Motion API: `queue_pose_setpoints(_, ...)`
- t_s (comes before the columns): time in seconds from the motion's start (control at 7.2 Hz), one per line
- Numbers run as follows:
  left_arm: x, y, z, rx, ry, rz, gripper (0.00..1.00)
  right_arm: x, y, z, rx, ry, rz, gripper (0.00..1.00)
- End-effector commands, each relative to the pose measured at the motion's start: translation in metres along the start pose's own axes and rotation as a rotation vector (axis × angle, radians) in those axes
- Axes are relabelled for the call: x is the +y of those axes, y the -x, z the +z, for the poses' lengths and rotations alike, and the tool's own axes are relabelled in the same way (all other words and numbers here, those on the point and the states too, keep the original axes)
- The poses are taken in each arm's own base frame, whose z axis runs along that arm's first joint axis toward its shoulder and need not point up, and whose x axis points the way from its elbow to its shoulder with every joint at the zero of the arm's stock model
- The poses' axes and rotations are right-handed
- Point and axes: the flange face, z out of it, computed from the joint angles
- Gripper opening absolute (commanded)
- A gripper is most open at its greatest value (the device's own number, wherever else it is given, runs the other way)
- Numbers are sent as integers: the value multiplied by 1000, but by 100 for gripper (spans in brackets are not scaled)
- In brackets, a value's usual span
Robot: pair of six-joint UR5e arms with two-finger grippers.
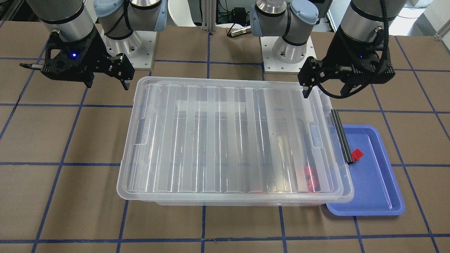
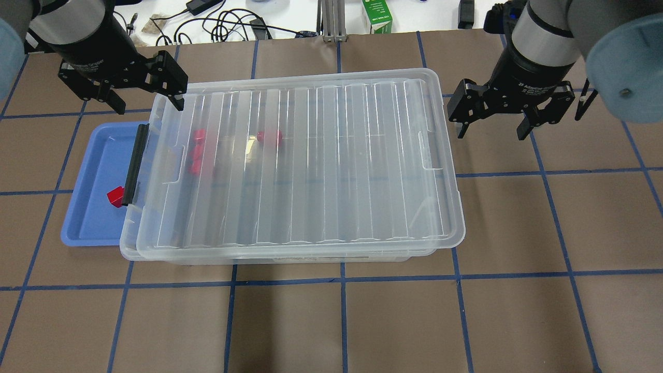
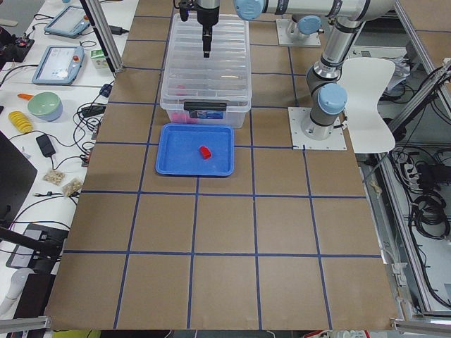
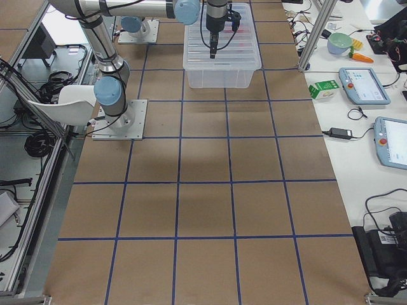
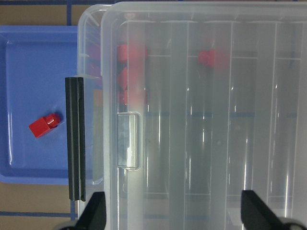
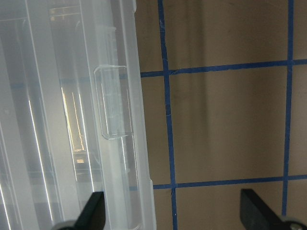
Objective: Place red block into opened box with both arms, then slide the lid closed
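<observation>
Covering box [image 2: 331, 257], lid [image 2: 311, 166]; red block [image 2: 115, 196] in blue tray [image 2: 88, 217] near black latch [image 2: 135, 165]

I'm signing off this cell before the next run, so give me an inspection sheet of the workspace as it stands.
Surface: table, brown paper with a blue tape grid.
Job's things: lid covers the box, with a strip of rim showing at the tray end; red blocks show through it; a lone red block lies in the blue tray.
Clutter: black bar at the box's tray end.
Grippers: left gripper open, empty, over the tray end; right gripper open, empty, past the other end.
Cables: black cable looped at the left gripper; loose cables on the bench.
Surroundings: green carton, white chair.
</observation>
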Motion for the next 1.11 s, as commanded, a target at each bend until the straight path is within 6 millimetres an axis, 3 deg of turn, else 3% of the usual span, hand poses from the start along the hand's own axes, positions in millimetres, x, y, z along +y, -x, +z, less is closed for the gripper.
queue_pose_setpoints(0.0, 0, -1, 0, 0, 0, 2, 100, 0, 0, 0, -2, 0, 0, 100)
queue_pose_setpoints(0.69, 4, 1, -4, 0, -6, 11, 100, 0, 0, 0, -3, 3, 4, 100)
queue_pose_setpoints(0.83, 3, 9, -10, -8, -18, 74, 100, 1, 0, 1, -1, 6, 1, 100)
queue_pose_setpoints(0.97, -1, 34, -14, -9, -25, 104, 100, 2, -1, 11, 6, 23, 2, 100)
